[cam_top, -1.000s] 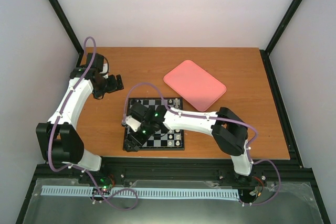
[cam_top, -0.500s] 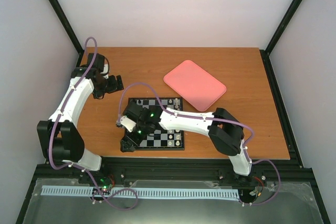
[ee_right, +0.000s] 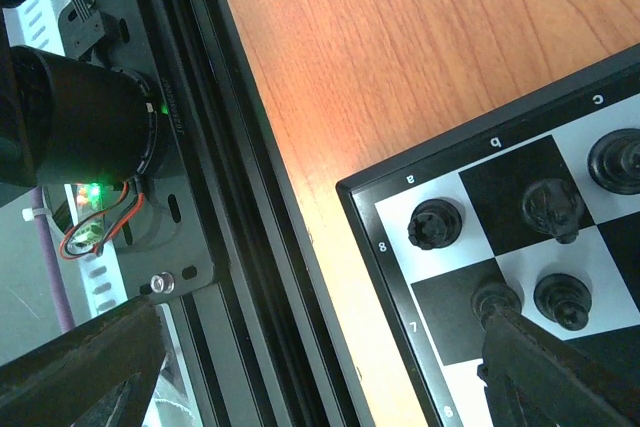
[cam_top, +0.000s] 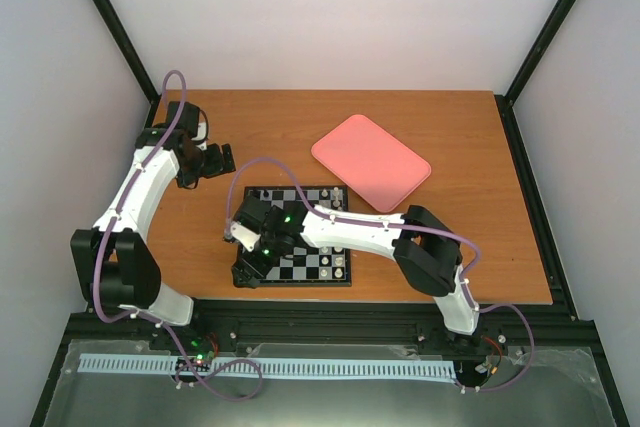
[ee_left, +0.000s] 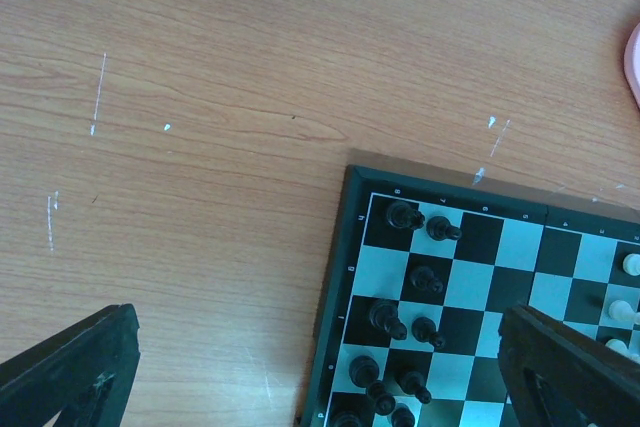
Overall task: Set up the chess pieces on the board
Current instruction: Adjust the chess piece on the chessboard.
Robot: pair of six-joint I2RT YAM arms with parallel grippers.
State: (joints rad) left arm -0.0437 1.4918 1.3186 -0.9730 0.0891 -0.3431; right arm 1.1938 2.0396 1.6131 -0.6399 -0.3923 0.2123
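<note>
The right pincer [ee_right: 320,379] hangs over the near-left corner of the board [ee_left: 430,183], its jaws spread wide and holding nothing. The left pincer [cam_top: 224,159], equally wide apart and empty, sits well off the board's far-left corner above bare counter [ee_left: 200,97].

The black chess pieces [ee_left: 427,279] are packed into the board's left-hand files, two deep. The white pieces [ee_left: 630,265] show only at the board's right side.

The main risk, as I judge it, is crowding. Each piece is far smaller than the spread jaws, so a descent onto one would likely bracket or clip its neighbours and topple them. One black piece near the board's corner seems to stand close to a line between squares (hard to be sure from the wrist view), and a nudge could shift it further off. The board itself lies loose on the counter, with its near-left corner close to the counter's front edge, so a sideways bump from a finger could slide it and disturb every row.

The pink tray [cam_top: 370,162] lies just off the board's far-right corner; from above I see nothing in it.
</note>
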